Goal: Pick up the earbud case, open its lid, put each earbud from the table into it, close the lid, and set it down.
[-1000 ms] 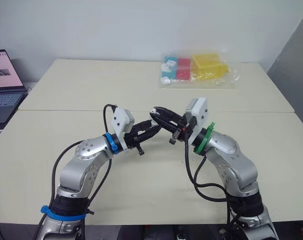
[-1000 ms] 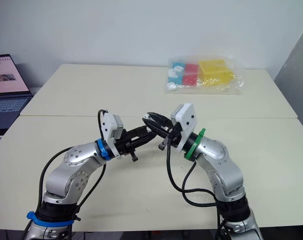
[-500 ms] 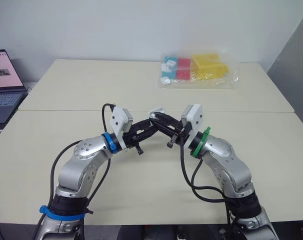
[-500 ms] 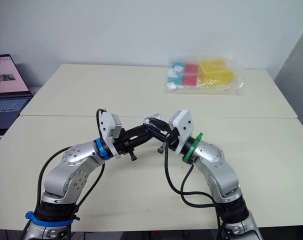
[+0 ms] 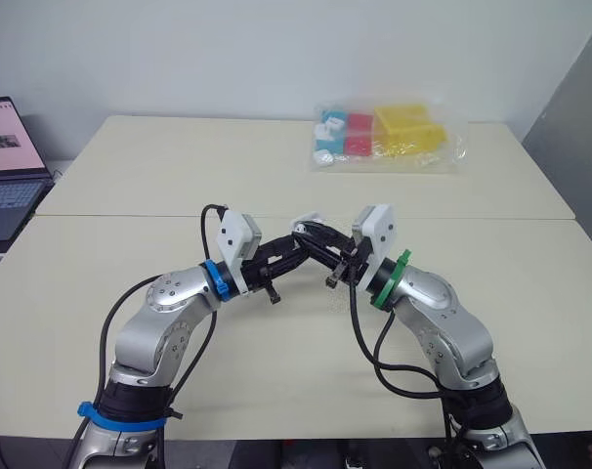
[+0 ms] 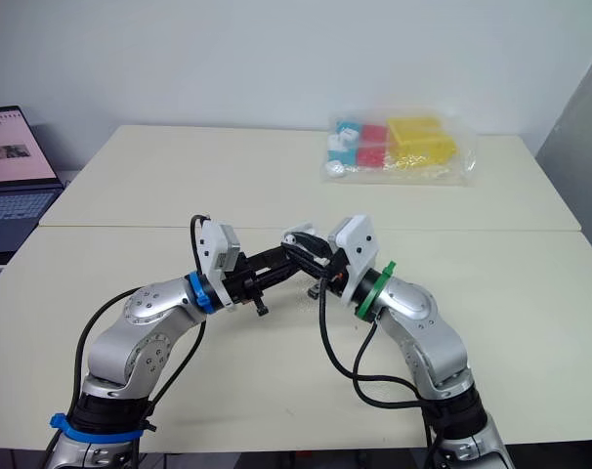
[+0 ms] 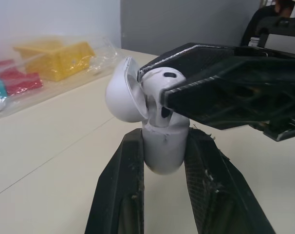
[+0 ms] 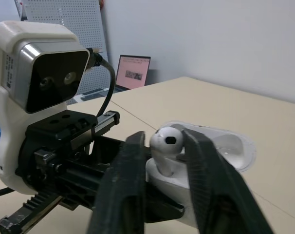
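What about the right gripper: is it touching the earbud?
Touching. In the right wrist view, the right gripper has the earbud between its opening fingers, one still against it.

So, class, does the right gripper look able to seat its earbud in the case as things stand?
Probably yes: the lid is swung open, the left gripper holds the case, and the right gripper's earbud sits at its mouth.
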